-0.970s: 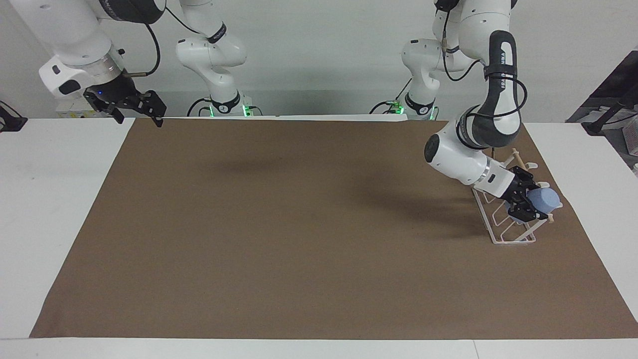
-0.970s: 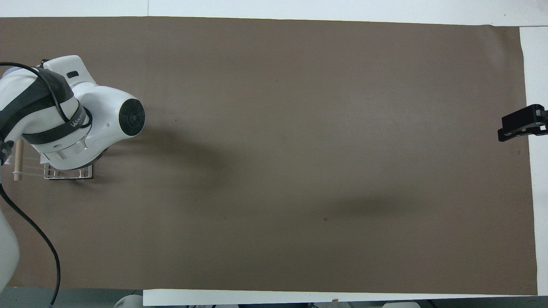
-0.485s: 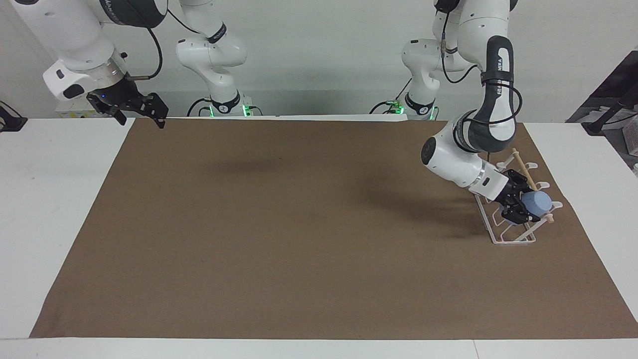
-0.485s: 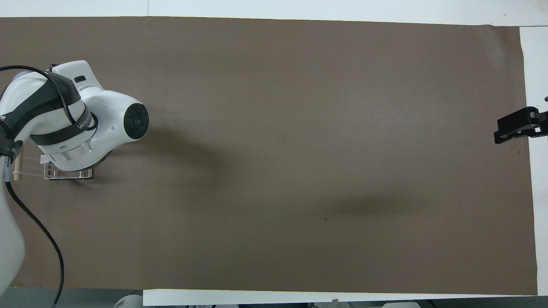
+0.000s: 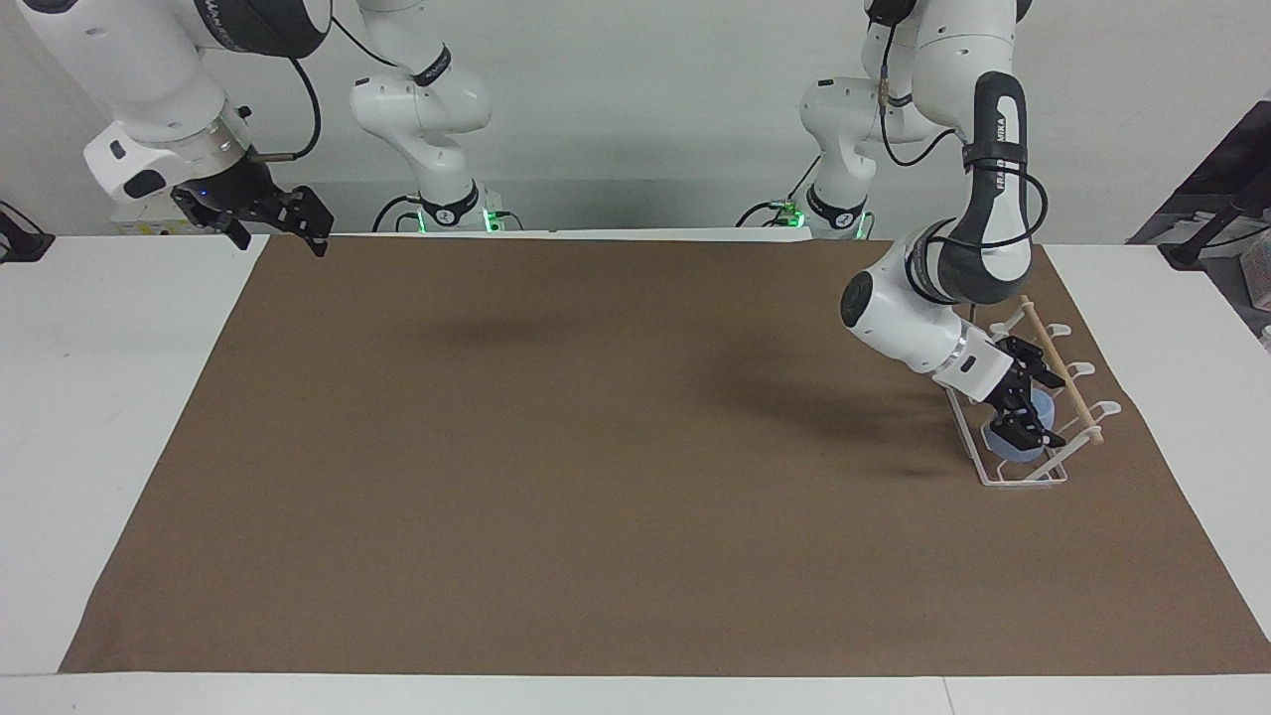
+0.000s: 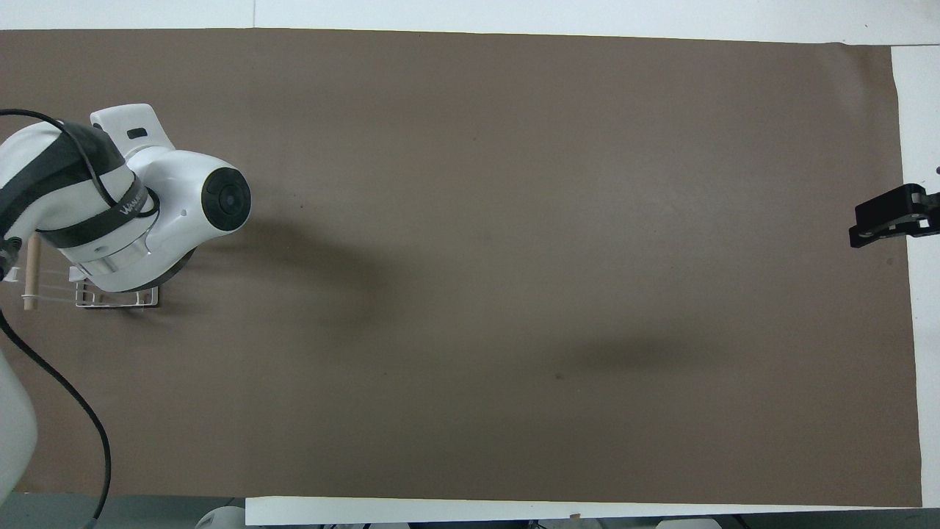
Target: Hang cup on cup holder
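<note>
Having dropped lower: cup (image 5: 1023, 444), released.

Lab (white walls): four robot arms (image 5: 933, 288).

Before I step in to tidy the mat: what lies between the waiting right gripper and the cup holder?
Only bare brown mat in both views. The right gripper hangs over the mat's edge; the cup holder stands toward the left arm's end.

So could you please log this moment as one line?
cup: on rack | left hand: open, at cup | right hand: open, waiting
</note>
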Available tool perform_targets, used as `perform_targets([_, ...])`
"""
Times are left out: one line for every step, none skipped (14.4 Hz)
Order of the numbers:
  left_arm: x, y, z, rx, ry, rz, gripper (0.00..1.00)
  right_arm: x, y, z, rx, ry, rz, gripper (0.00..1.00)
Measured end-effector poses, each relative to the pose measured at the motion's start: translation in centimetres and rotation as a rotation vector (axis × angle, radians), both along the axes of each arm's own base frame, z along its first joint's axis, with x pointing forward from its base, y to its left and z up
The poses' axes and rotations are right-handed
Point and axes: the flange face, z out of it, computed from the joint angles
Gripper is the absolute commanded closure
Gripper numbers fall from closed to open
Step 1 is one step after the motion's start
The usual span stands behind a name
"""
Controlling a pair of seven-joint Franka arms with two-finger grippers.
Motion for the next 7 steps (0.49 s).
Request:
perform_targets([0.4,-0.2,1.2,-0.039,0.045,0.003,0.0,0.0,0.0,0.0,0.0,0.0,0.0,0.01])
perform_targets([0.8,-0.5,2.8,-0.078,0.082,-0.003,0.0,0.0,0.0,0.0,0.0,0.0,0.0,0.01])
perform_targets([1.3,-0.7,4.4,-0.117,0.11,-0.013,0.0,0.0,0.0,0.0,0.0,0.0,0.0,0.01])
perform_targets([1.7,-1.0,6.0,-0.16,0.132,-0.022,0.0,0.0,0.0,0.0,0.0,0.0,0.0,0.01])
perform_targets([2.2,-1.3,7.7,-0.212,0.151,-0.033,0.0,0.0,0.0,0.0,0.0,0.0,0.0,0.01])
perform_targets([2.6,-1.5,9.3,-0.264,0.168,-0.048,0.0,0.0,0.0,0.0,0.0,0.0,0.0,0.01])
perform_targets([3.0,-1.8,10.8,-0.31,0.182,-0.065,0.0,0.0,0.0,0.0,0.001,0.0,0.0,0.01])
